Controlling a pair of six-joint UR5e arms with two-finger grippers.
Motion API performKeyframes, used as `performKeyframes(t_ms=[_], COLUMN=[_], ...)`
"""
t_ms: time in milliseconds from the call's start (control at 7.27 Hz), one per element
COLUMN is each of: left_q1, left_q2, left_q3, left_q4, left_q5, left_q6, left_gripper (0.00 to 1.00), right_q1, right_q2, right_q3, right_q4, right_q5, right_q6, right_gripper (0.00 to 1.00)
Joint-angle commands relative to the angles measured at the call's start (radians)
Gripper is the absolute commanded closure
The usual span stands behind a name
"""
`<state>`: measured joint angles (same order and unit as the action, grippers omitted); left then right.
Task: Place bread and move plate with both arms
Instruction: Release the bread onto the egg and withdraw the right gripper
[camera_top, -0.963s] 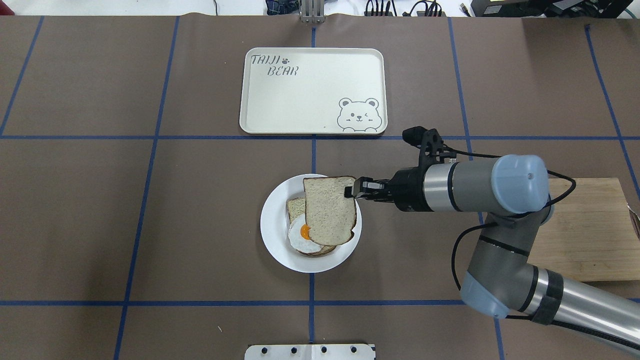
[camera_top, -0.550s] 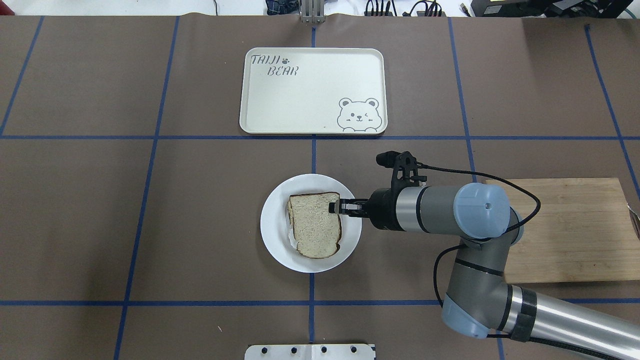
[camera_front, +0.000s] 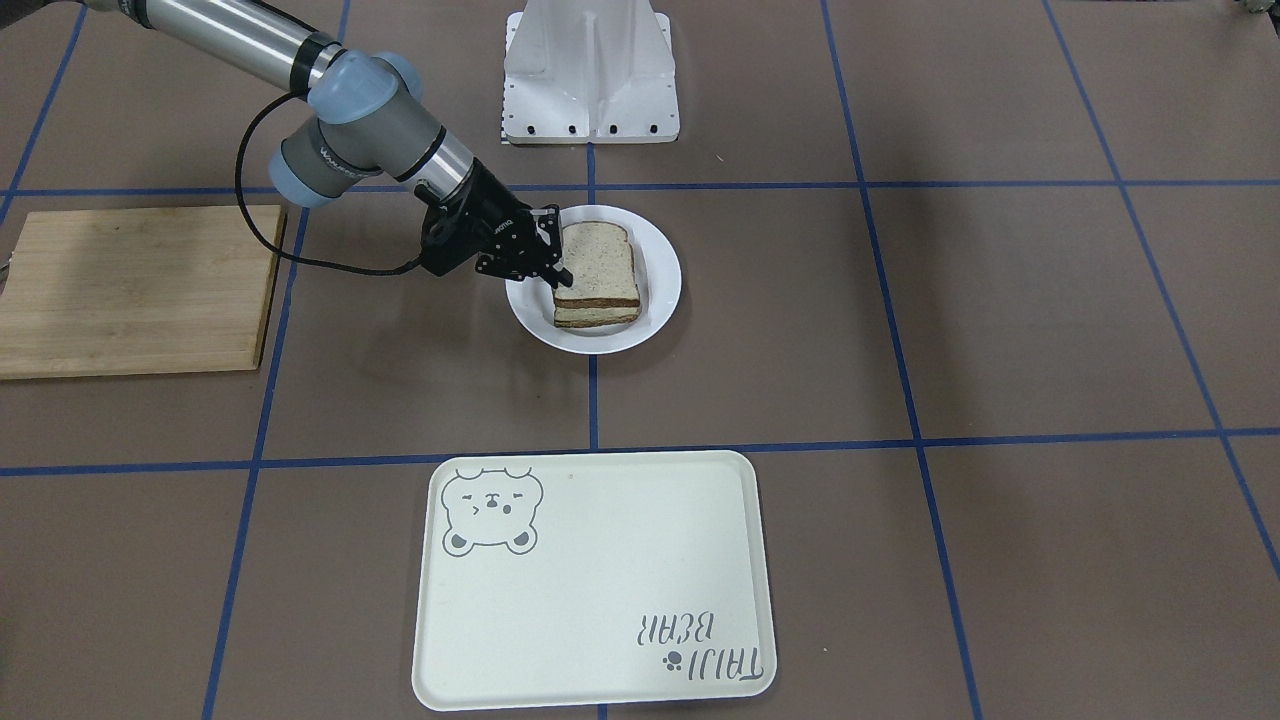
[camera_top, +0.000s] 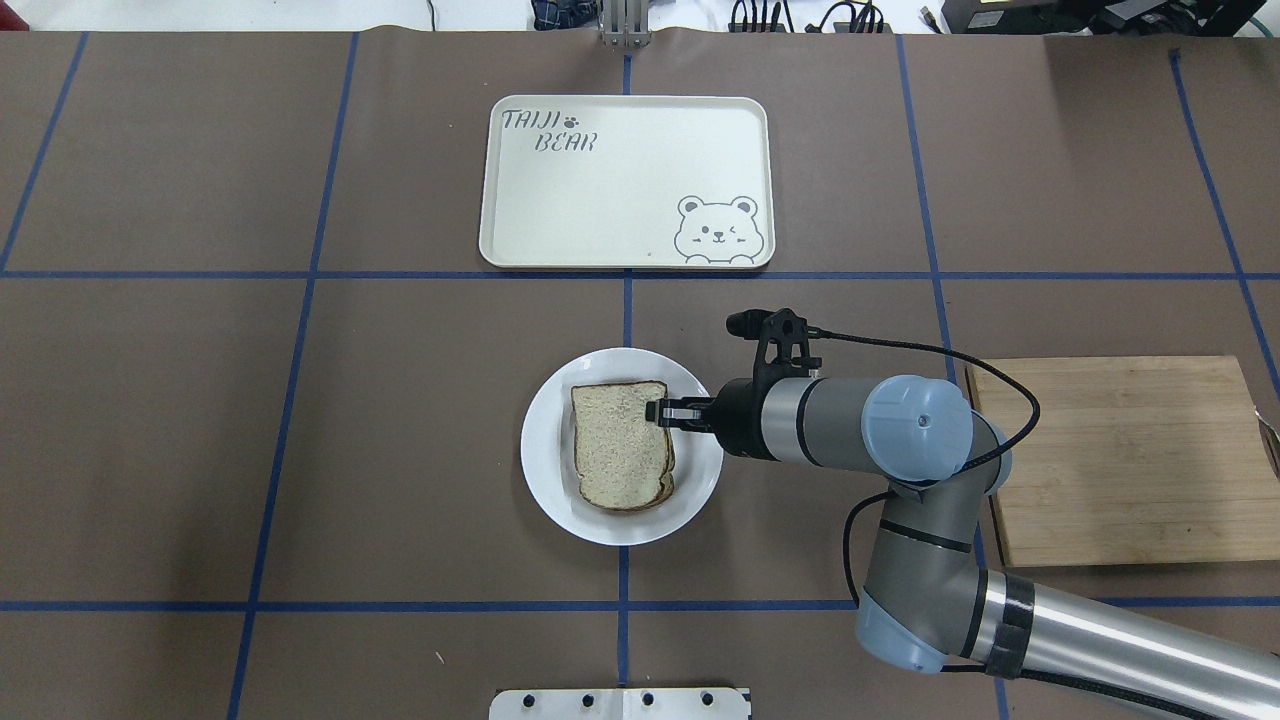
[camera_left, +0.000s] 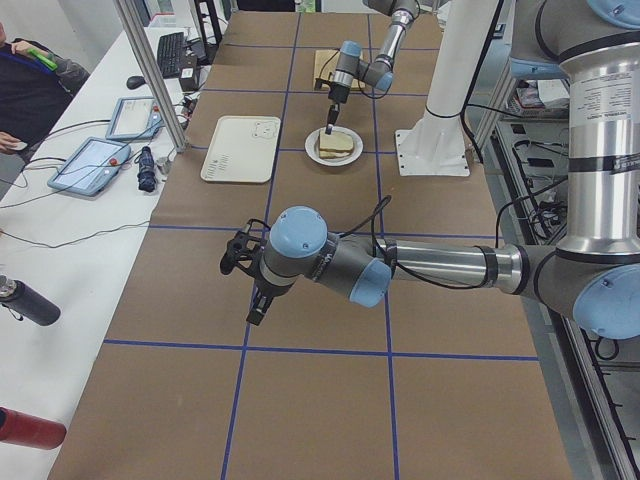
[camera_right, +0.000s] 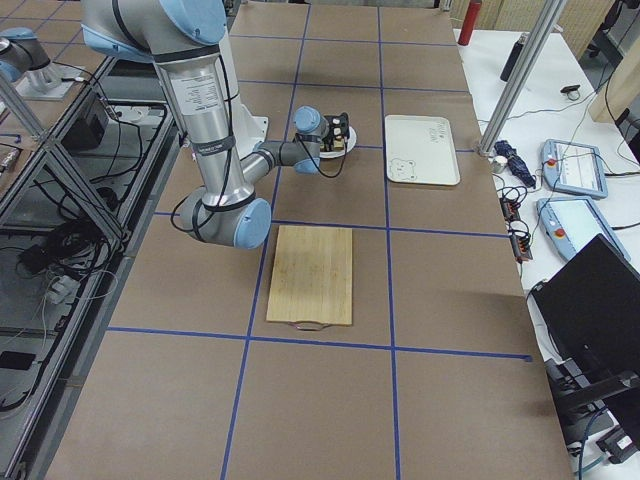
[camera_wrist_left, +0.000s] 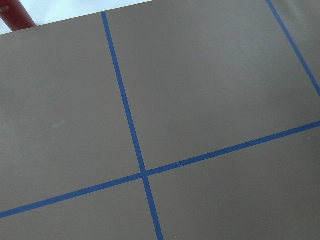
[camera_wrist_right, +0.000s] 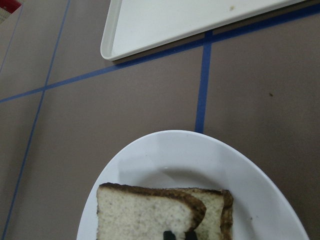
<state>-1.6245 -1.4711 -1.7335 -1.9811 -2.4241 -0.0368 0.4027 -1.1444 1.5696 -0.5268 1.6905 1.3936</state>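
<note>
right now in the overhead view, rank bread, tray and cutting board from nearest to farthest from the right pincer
1. bread, touching the right pincer
2. tray, across the table, far side
3. cutting board, off to the robot's right

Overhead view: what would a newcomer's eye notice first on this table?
The right gripper pinches the bread, which lies on another slice on the white plate at the table's middle. Beyond it lies a cream tray with a bear drawing; a wooden board lies at the right.
</note>
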Motion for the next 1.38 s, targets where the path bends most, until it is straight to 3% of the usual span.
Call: performKeyframes(t_ms=[0, 138, 275, 688, 825, 963, 1238], left_q1=[0.002, 0.002, 0.002, 0.026, 0.087, 0.145, 0.289], left_q2=[0.000, 0.000, 0.000, -0.021, -0.049, -0.055, -0.055], left_q3=[0.000, 0.000, 0.000, -0.026, -0.043, -0.064, -0.070], left_q4=[-0.001, 0.001, 0.001, -0.013, -0.025, -0.063, -0.293], left_q5=[-0.006, -0.006, -0.006, -0.007, -0.007, -0.007, 0.000], left_q6=[-0.014, -0.014, -0.014, -0.015, -0.024, -0.164, -0.553], left_gripper=[0.01, 0.01, 0.01, 0.01, 0.01, 0.01, 0.01], right_q1=[0.025, 0.060, 0.117, 0.395, 0.483, 0.557, 0.692], right_q2=[0.014, 0.037, 0.052, 0.042, 0.035, 0.017, -0.065], right_q3=[0.004, 0.039, 0.103, 0.156, 0.156, 0.156, 0.139], right_q4=[-0.030, -0.117, -0.243, -0.427, -0.549, -0.693, -0.908], right_q5=[-0.006, 0.014, 0.088, 0.390, 0.443, 0.469, 0.469], right_q6=[-0.002, -0.002, -0.002, -0.030, -0.151, -0.329, -0.778], right_gripper=[0.00, 0.00, 0.00, 0.00, 0.00, 0.00, 0.00])
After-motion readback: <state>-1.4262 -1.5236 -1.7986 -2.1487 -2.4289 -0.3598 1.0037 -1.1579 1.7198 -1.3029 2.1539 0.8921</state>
